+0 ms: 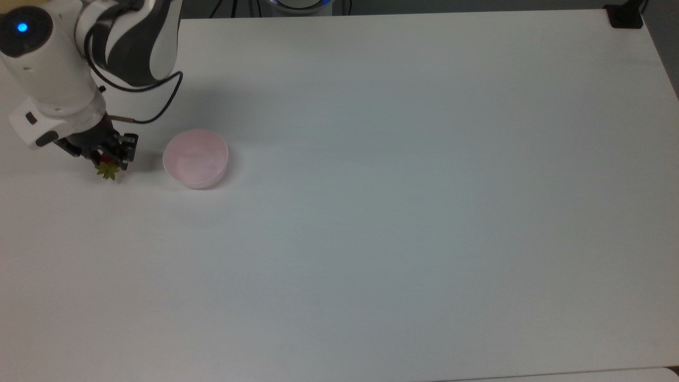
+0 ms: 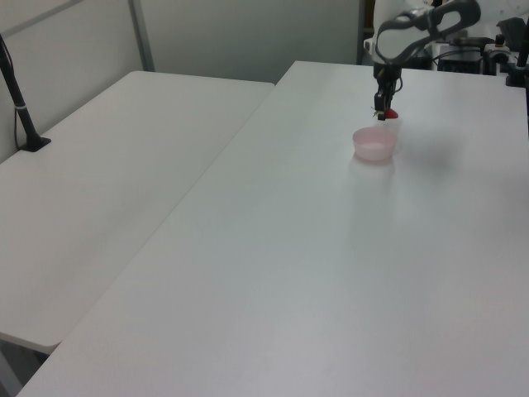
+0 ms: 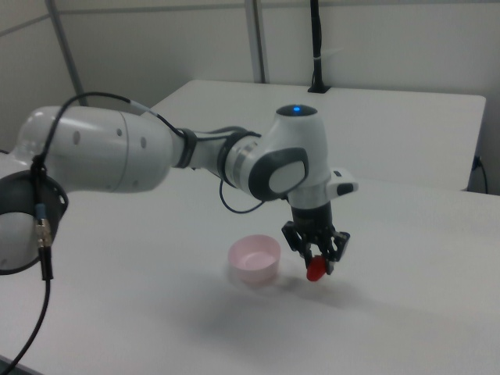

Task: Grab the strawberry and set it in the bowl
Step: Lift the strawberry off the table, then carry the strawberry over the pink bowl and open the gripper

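- Gripping the strawberry (image 3: 316,269), your gripper (image 3: 317,251) has its dark fingers pinched on the fruit, which hangs clear of the table (image 3: 406,312) in the right view.
- You see the strawberry (image 1: 107,168) in the top view mostly as a spiky olive-green cap sticking out under the gripper (image 1: 109,154), with a sliver of glossy red between the fingers.
- Your bowl (image 1: 196,158) is round, pale pink, smooth-walled and looks like plastic; it sits upright on the matte white table, near the gripper on the top view's right, not touching it.
- In the left view the strawberry (image 2: 392,113) is a small red spot under the gripper (image 2: 382,112), just above and behind the bowl (image 2: 374,143).
- In the right view the bowl (image 3: 255,259) stands just to the right view's left of the held fruit, with nothing visible inside.
- Your arm has rounded white glossy shells with dark grey joints; a thin black cable (image 1: 159,109) loops at the wrist.
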Available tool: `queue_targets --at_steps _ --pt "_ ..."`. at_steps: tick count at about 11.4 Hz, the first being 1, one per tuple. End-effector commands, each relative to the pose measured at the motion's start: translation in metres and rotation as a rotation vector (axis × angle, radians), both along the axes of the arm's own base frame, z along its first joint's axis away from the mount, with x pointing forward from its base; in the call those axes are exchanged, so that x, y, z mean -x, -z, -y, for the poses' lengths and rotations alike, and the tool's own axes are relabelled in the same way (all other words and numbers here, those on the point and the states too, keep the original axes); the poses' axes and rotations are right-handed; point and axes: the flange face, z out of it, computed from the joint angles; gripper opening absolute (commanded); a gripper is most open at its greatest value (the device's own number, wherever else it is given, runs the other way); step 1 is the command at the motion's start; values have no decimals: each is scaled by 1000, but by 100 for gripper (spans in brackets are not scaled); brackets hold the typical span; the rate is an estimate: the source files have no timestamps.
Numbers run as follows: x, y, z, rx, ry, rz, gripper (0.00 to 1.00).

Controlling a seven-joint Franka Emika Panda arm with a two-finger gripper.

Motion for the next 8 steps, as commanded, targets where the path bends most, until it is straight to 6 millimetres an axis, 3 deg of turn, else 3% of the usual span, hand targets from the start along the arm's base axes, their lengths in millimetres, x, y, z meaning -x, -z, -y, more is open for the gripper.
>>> queue_targets --at_steps 1,2,4,6,7,8 --pt "3 -48 -61 -44 -7 -47 35" --pt "-4 -50 -87 -44 6 -46 35" --pt "-9 -45 -119 -41 17 -65 39" --pt "-10 -40 -135 -40 6 -80 68" --pt "-7 -48 -137 -42 4 -91 100" --pt "-2 -68 -142 -48 1 -93 100"
